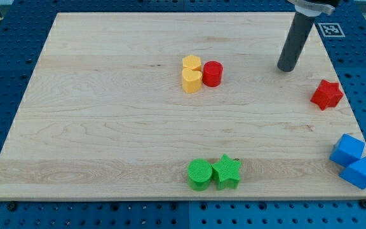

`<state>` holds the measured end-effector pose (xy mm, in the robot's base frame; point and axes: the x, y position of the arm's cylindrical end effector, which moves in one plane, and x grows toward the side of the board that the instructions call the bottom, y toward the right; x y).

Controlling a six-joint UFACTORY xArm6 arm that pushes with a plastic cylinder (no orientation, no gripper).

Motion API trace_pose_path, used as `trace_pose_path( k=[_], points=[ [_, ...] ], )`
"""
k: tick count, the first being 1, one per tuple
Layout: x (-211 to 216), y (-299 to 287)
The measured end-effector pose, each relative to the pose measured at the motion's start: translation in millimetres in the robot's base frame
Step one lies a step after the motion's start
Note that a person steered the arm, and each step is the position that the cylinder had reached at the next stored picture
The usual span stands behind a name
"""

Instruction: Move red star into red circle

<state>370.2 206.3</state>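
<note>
The red star point(326, 94) lies near the board's right edge, at mid height. The red circle point(212, 74), a short cylinder, stands at the upper middle of the board, touching the right side of two yellow blocks. My tip point(288, 67) rests on the board up and to the left of the red star, about a block's width away from it, and well to the right of the red circle. The rod rises to the view's top right.
A yellow hexagon point(192, 63) and a yellow heart-like block point(192, 81) sit left of the red circle. A green circle point(200, 173) and green star point(226, 172) touch near the bottom edge. Two blue blocks point(347, 150) point(359, 173) sit at the lower right corner.
</note>
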Motion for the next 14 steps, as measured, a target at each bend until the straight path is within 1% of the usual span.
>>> trace_pose_path(
  k=[1, 2, 3, 5, 8, 9, 11, 13, 14],
  points=[
    [8, 42],
    [11, 70],
    [25, 92],
    [29, 94],
    [80, 119],
    [81, 107],
    [81, 60],
    [81, 48],
    [81, 30]
  ],
)
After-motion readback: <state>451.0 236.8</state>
